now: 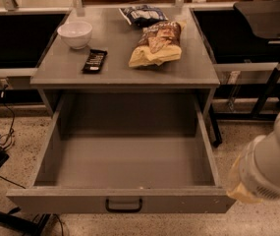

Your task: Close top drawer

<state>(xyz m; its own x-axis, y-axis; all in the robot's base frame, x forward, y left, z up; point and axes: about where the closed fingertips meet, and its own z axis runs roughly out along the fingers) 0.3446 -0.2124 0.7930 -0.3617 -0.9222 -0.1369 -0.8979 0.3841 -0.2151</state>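
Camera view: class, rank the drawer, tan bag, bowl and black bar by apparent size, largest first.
1. drawer
2. tan bag
3. bowl
4. black bar
The bowl and bar look close, so their order is unsure.
The tool is at lower right, beside the drawer's front corner.

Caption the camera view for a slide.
Top drawer stands open; tool beside its right front corner; bowl and snack bags on cabinet top.
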